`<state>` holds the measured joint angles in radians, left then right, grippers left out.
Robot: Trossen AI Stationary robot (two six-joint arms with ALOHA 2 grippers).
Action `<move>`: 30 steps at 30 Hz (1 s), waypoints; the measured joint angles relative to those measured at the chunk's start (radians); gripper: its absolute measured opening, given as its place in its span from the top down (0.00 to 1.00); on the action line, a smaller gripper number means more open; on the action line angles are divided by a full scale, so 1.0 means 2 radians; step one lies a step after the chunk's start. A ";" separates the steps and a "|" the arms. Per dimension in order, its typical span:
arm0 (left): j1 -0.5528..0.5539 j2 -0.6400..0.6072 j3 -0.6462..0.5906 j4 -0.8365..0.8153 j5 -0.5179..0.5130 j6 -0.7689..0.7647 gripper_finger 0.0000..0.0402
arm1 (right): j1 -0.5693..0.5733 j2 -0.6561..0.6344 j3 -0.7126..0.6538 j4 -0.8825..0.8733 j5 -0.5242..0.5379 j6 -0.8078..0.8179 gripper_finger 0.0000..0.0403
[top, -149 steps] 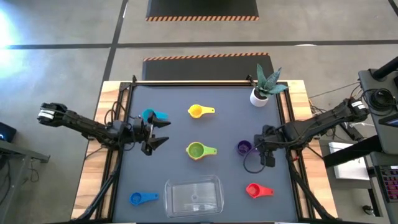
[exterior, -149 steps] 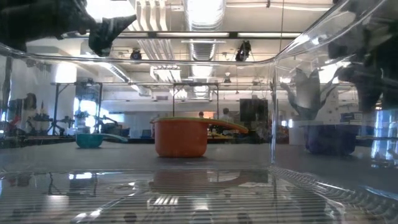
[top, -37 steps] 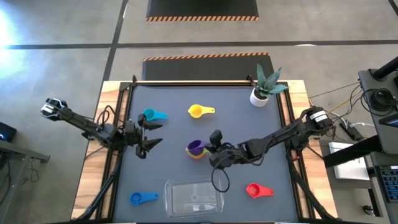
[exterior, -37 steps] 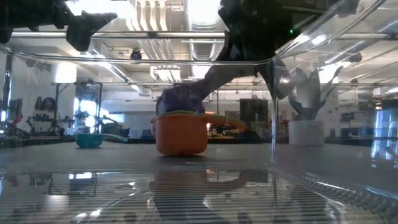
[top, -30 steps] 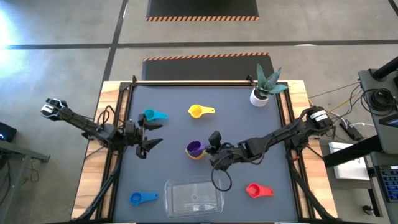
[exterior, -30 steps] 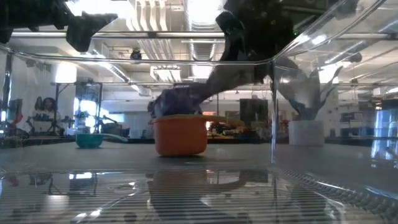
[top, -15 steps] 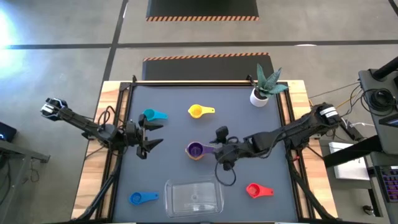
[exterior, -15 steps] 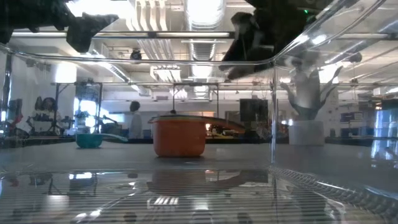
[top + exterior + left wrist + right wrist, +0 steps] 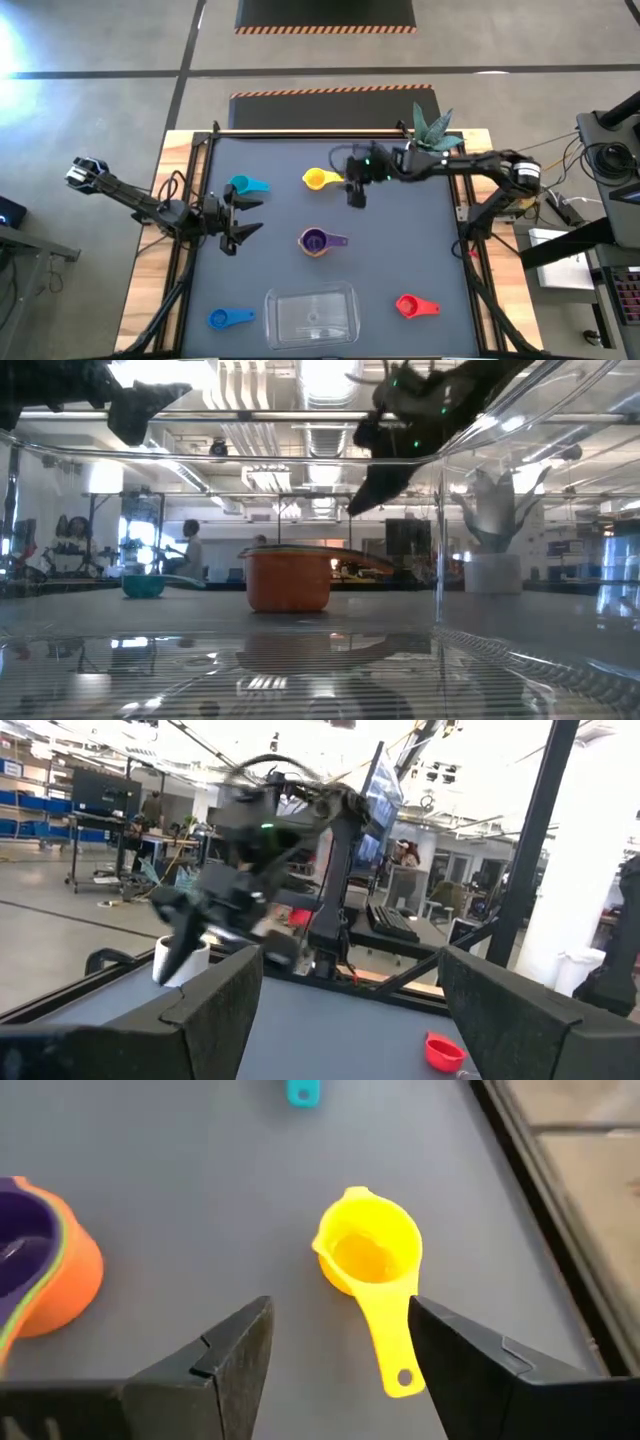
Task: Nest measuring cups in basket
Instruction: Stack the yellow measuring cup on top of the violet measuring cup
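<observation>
My right gripper (image 9: 355, 188) (image 9: 340, 1308) is open and hovers above the yellow cup (image 9: 315, 179) (image 9: 368, 1252), touching nothing; the cup's handle (image 9: 392, 1350) points back between the fingers. The low view shows this gripper (image 9: 384, 486) well above the table. The purple cup (image 9: 314, 240) (image 9: 18, 1240) sits nested in the orange cup (image 9: 288, 582) (image 9: 70, 1275) at mid-table. The teal cup (image 9: 242, 186), blue cup (image 9: 221, 319) and red cup (image 9: 412, 306) lie apart on the mat. The clear basket (image 9: 311, 314) stands at the near edge. My left gripper (image 9: 240, 222) (image 9: 350, 965) is open and waits at the left.
A white pot with a spiky plant (image 9: 420, 148) stands at the far right corner, close behind my right arm. Black rails (image 9: 196, 200) run along the table's sides. Bare mat lies between the stack and the basket. People show in the room beyond (image 9: 186, 550).
My right gripper set the purple cup into the orange stack at mid-table and let go. It then drew back toward the right, rose, and swung toward the far edge until it was over the yellow cup. The purple cup now rests in the stack.
</observation>
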<state>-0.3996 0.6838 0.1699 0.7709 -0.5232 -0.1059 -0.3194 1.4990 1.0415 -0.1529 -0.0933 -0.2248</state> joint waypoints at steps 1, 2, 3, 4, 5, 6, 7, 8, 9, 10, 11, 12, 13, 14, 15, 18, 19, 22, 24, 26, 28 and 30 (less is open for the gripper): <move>0.000 0.000 0.000 0.000 0.000 0.000 0.29 | -0.012 0.009 0.005 -0.001 -0.018 0.000 0.44; 0.000 0.000 0.000 0.000 0.000 0.001 0.29 | -0.023 0.018 0.012 -0.001 -0.036 -0.001 0.42; 0.000 0.000 0.000 0.000 0.000 0.003 0.29 | -0.031 0.028 0.019 -0.001 -0.051 -0.002 0.40; 0.000 0.001 0.000 0.000 0.000 0.003 0.29 | -0.036 0.038 0.025 -0.001 -0.061 -0.006 0.38; 0.000 0.001 0.000 0.000 0.000 0.004 0.29 | -0.039 0.049 0.032 -0.001 -0.064 -0.012 0.36; 0.000 0.002 0.000 0.000 0.000 0.005 0.29 | -0.040 0.061 0.040 -0.003 -0.066 -0.018 0.34; 0.000 0.003 0.000 0.000 0.000 0.006 0.29 | -0.040 0.074 0.049 -0.004 -0.067 -0.027 0.31; 0.000 0.003 0.000 0.000 0.000 0.006 0.29 | -0.041 0.088 0.059 -0.009 -0.065 -0.033 0.28; 0.000 0.004 0.000 0.000 0.000 0.006 0.29 | -0.042 0.101 0.069 -0.016 -0.060 -0.040 0.26; 0.000 0.004 0.000 0.000 -0.002 0.006 0.29 | -0.043 0.114 0.080 -0.023 -0.057 -0.044 0.23; 0.000 0.004 0.000 0.000 -0.006 0.007 0.29 | -0.044 0.128 0.090 -0.029 -0.056 -0.047 0.21; 0.000 0.004 0.000 0.000 -0.008 0.007 0.29 | -0.046 0.140 0.101 -0.032 -0.055 -0.050 0.20; 0.000 0.004 0.000 0.000 -0.008 0.007 0.29 | -0.047 0.152 0.110 -0.040 -0.055 -0.051 0.18; 0.000 0.004 0.000 0.000 -0.009 0.007 0.29 | -0.049 0.163 0.120 -0.048 -0.054 -0.052 0.17; 0.000 0.004 0.000 0.000 -0.009 0.007 0.29 | -0.051 0.175 0.128 -0.057 -0.053 -0.055 0.16; 0.000 0.006 0.000 -0.001 -0.009 0.007 0.29 | -0.057 0.205 0.151 -0.077 -0.053 -0.061 0.15; 0.000 0.007 0.000 -0.001 -0.009 0.007 0.29 | -0.060 0.213 0.157 -0.078 -0.053 -0.062 0.15; 0.000 0.010 0.000 -0.001 -0.009 0.007 0.29 | -0.066 0.235 0.174 -0.076 -0.054 -0.062 0.16; 0.000 0.012 0.000 -0.001 -0.009 0.007 0.29 | -0.068 0.248 0.184 -0.079 -0.054 -0.062 0.16; 0.000 0.015 0.000 -0.001 -0.009 0.007 0.29 | -0.069 0.257 0.194 -0.085 -0.051 -0.068 0.18; 0.000 0.017 0.000 -0.001 -0.009 0.007 0.29 | -0.068 0.258 0.199 -0.093 -0.047 -0.077 0.20; 0.000 0.018 0.000 -0.001 -0.009 0.007 0.29 | -0.068 0.255 0.200 -0.093 -0.045 -0.082 0.23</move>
<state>-0.3996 0.7189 0.1699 0.7683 -0.5411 -0.0910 -0.4553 2.0100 1.4410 -0.3398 -0.1833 -0.3894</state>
